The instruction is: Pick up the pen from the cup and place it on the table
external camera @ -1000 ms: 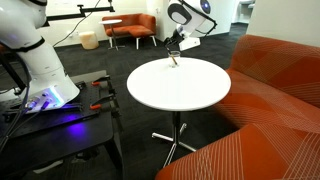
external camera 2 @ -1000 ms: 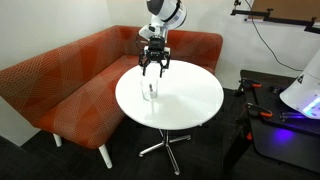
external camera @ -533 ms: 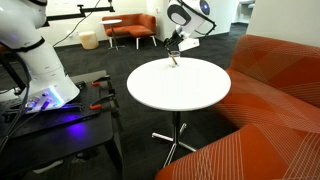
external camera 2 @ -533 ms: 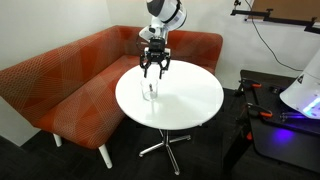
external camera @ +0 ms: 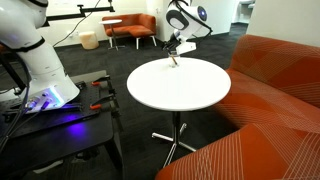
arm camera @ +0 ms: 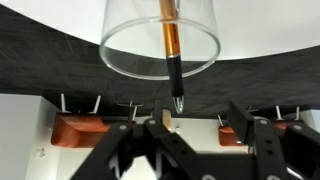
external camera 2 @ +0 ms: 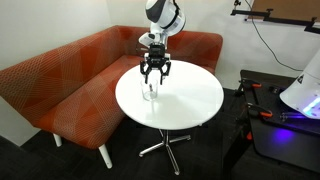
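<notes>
The clear cup (arm camera: 204,52) stands on the round white table (external camera 2: 190,100), near its edge by the sofa. The dark, orange-tinted pen (arm camera: 170,38) leans inside it, one end sticking out of the rim. My gripper (arm camera: 200,116) is open and empty, hanging just above the cup (external camera 2: 150,93) with the pen's end between the spread fingers and touching neither. In both exterior views the gripper (external camera 2: 155,72) points down over the cup (external camera: 174,62).
An orange sofa (external camera 2: 70,85) wraps round the far side of the table. A dark low bench with tools (external camera: 60,115) and a white robot base (external camera: 40,60) stand beside the table. The table rests on a slim pedestal (external camera 2: 168,140).
My gripper has come down a little towards the cup. The cup and pen have not moved.
</notes>
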